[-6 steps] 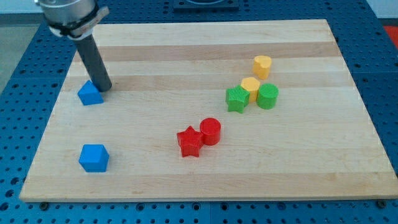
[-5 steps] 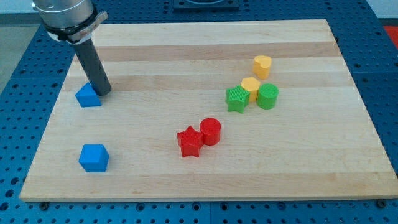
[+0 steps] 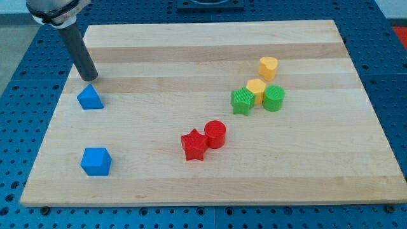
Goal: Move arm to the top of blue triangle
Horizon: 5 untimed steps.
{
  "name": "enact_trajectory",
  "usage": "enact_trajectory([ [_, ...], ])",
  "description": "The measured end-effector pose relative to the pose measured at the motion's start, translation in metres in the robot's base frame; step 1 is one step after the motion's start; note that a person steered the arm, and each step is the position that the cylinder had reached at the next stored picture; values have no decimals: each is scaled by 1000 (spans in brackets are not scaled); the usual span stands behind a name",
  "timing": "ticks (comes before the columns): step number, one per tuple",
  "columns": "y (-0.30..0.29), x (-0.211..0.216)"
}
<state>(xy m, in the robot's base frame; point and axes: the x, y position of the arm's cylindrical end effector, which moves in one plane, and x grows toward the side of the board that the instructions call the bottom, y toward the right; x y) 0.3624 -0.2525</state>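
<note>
We judge the approach step close to done: my tip (image 3: 89, 79) rests on the desk (image 3: 210, 57) just above the blue triangle (image 3: 90, 98), toward the view's top, with a narrow strip of bare wood between them and no contact. The triangle sits near the desk's left edge, in the upper part of that side. Our arm carries no fingers at all, only the straight dark rod, so there is nothing to be apart or together. If any move remains, we think it is a small one: settle or trim sideways so the tip stays centred over the triangle's apex, without sliding down into it and nudging it.

The desk is a pale wooden board with lengthwise grain, lying on a blue perforated base (image 3: 19, 95). Lower on the left lies a blue cube (image 3: 96, 161). Near the middle a red star (image 3: 193, 145) touches a red cylinder (image 3: 215, 134). To the right a green star (image 3: 242, 101), a yellow block (image 3: 256, 88) and a green cylinder (image 3: 274, 98) cluster together, with another yellow block (image 3: 268, 67) just above them.
</note>
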Motion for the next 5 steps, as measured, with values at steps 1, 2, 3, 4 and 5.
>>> enact_trajectory([
  [1,6,17],
  [2,17,25],
  [3,39,45],
  [4,51,61],
  [5,56,54],
])
